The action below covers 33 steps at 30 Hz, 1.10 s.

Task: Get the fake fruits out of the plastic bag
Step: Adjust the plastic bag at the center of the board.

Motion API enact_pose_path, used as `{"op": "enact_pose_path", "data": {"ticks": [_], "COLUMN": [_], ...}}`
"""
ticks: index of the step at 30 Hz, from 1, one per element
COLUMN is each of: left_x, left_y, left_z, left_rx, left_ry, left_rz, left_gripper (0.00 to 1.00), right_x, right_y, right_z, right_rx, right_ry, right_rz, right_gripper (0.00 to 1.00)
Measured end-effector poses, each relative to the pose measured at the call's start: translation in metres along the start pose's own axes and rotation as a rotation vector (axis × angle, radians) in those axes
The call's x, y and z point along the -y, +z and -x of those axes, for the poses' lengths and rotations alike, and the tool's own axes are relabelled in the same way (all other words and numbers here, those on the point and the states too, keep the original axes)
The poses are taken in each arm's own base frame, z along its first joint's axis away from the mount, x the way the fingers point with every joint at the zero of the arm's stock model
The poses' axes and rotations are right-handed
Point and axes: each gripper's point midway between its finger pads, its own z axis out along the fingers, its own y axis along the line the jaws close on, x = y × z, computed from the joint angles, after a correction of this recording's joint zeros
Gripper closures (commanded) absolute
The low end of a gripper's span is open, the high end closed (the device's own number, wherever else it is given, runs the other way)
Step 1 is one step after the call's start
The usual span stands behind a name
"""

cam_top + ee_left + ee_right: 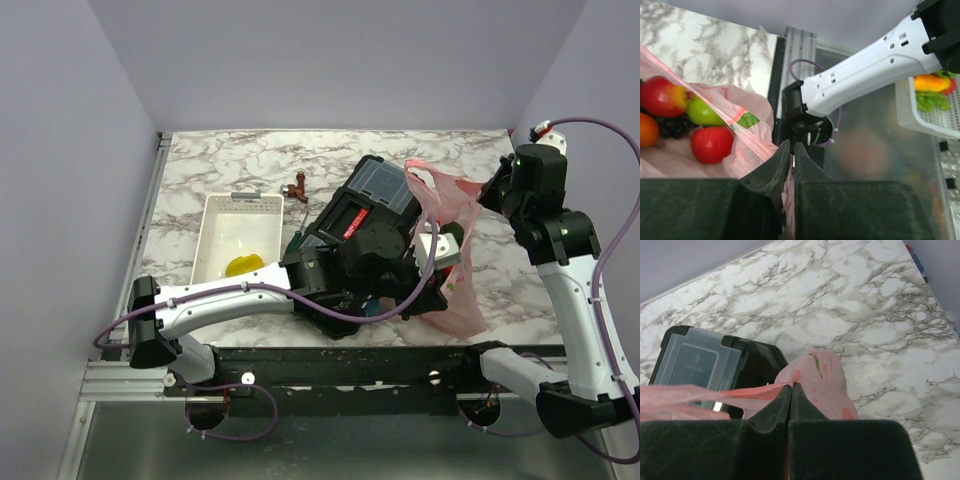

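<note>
The pink plastic bag [452, 262] hangs stretched between both grippers at the table's front right. My left gripper [791, 150] is shut on a fold of the bag's film near its mouth; in the top view it [436, 292] is at the bag's lower edge. My right gripper [791, 386] is shut on the bag's upper part and holds it up [490, 192]. Inside the bag I see a red-yellow apple [660, 95], a green fruit [705, 112], a red fruit [711, 144], an orange [646, 130] and dark grapes [672, 125].
A black toolbox [375, 195] lies to the left of the bag, close to my left wrist. A white tray [215, 205] holding a yellow item [243, 265] stands to the left. A small brown-red figure [296, 189] sits behind it. A white basket [905, 107] lies beyond the table's near edge.
</note>
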Motion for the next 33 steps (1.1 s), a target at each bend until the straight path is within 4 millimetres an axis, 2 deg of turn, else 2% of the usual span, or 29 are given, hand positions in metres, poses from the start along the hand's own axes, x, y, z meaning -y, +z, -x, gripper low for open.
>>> {"op": "enact_pose_path", "data": {"ticks": [3, 6, 7, 9, 11, 15, 18, 19, 20, 21, 23, 26, 29, 33], "left_x": [-0.001, 0.000, 0.002, 0.005, 0.008, 0.016, 0.020, 0.021, 0.021, 0.021, 0.021, 0.020, 0.018, 0.006], "left_y": [0.004, 0.006, 0.006, 0.005, 0.005, 0.004, -0.001, -0.004, -0.006, -0.011, -0.022, -0.054, -0.086, -0.124], "left_z": [0.003, 0.004, 0.004, 0.007, 0.009, 0.008, 0.011, 0.013, 0.014, 0.017, 0.026, 0.049, 0.067, 0.089], "left_rx": [0.023, 0.035, 0.037, 0.037, 0.043, 0.026, 0.019, 0.022, 0.024, 0.032, 0.056, 0.134, 0.205, 0.300], "left_ry": [0.036, 0.077, 0.087, 0.099, 0.101, 0.113, 0.126, 0.132, 0.135, 0.141, 0.146, 0.166, 0.178, 0.169], "left_rz": [0.055, 0.105, 0.111, 0.115, 0.108, 0.071, 0.052, 0.044, 0.042, 0.041, 0.039, 0.053, 0.076, 0.132], "left_gripper": [0.97, 0.93, 0.88, 0.70, 0.59, 0.39, 0.28, 0.20, 0.07, 0.02, 0.01, 0.01, 0.01, 0.03], "right_x": [0.001, 0.002, 0.003, 0.005, 0.006, 0.015, 0.023, 0.026, 0.028, 0.029, 0.025, -0.001, -0.034, -0.062], "right_y": [0.003, 0.005, 0.005, 0.003, 0.001, -0.011, -0.028, -0.035, -0.041, -0.049, -0.061, -0.074, -0.083, -0.068], "right_z": [0.010, 0.016, 0.018, 0.020, 0.020, 0.011, 0.009, 0.009, 0.009, 0.010, 0.016, 0.017, 0.003, -0.029], "right_rx": [0.010, 0.020, 0.021, 0.021, 0.026, 0.020, 0.023, 0.026, 0.027, 0.028, 0.039, 0.031, -0.033, -0.177], "right_ry": [0.004, -0.001, -0.003, -0.007, -0.013, -0.025, -0.033, -0.038, -0.041, -0.048, -0.054, -0.065, -0.080, -0.094], "right_rz": [-0.031, -0.053, -0.060, -0.070, -0.072, -0.076, -0.079, -0.078, -0.076, -0.070, -0.029, 0.129, 0.325, 0.469], "right_gripper": [0.99, 0.99, 0.99, 0.98, 0.94, 0.78, 0.59, 0.53, 0.47, 0.42, 0.34, 0.34, 0.36, 0.42]}}
